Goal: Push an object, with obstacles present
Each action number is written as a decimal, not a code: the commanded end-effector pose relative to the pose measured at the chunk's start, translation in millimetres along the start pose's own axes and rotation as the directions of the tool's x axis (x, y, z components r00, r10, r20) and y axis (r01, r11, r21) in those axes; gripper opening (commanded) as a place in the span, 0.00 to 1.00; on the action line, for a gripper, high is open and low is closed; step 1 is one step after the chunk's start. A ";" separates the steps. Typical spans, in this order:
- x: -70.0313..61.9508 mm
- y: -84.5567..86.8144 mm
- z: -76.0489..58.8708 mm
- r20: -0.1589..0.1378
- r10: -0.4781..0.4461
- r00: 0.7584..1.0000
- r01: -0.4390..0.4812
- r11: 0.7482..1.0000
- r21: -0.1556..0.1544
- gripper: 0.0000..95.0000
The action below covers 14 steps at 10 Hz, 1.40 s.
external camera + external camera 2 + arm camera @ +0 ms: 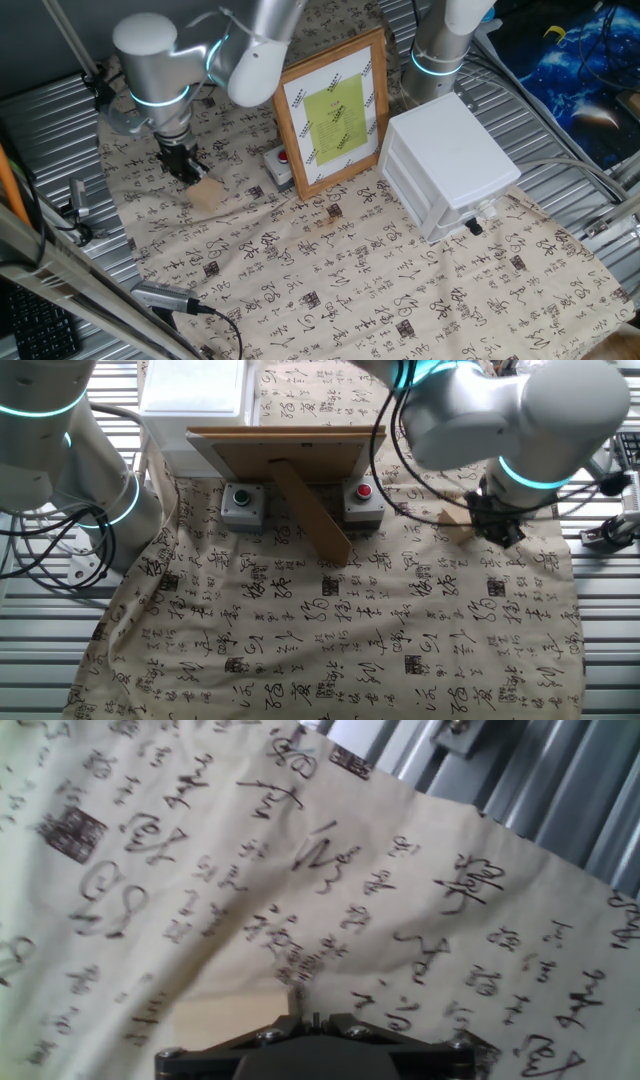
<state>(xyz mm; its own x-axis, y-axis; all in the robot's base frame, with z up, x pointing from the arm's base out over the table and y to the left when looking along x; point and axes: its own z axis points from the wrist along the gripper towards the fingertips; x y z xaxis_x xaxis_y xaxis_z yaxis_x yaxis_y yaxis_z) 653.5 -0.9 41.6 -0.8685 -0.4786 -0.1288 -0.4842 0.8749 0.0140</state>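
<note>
The small pale tan wooden block [208,194] lies on the patterned cloth at the left. It also shows in the other fixed view [455,520] and at the bottom of the hand view [228,1017]. My gripper [186,170] points down at the cloth, its fingers together and touching the block's far left side. It shows in the other fixed view [497,525] just right of the block, and in the hand view [310,1018] with the block at its left. The gripper holds nothing.
The wooden-framed picture [333,108] stands upright right of the block, propped on a strut [310,510]. A grey box with a red button [281,163] sits at its foot. The white drawer unit [450,165] is further right. A second arm [440,40] stands behind.
</note>
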 end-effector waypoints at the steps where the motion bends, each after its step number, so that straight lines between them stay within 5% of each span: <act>1: -7.1 11.5 -2.1 -0.003 0.020 1.000 -0.020 1.000 0.000 0.00; 9: -34.2 95.8 -19.0 -0.013 0.116 0.993 -0.116 0.993 0.005 0.00; 12: -48.5 91.7 -28.0 -0.031 0.081 0.996 -0.080 0.996 0.031 0.00; 14: -54.8 71.9 -42.8 -0.038 0.061 0.997 -0.059 0.997 0.039 0.00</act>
<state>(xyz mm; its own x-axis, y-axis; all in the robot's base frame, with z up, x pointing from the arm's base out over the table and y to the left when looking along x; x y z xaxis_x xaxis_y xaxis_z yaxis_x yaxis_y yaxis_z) 664.0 84.6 90.8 -0.8998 -0.4270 -0.0896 -0.4268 0.9041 -0.0220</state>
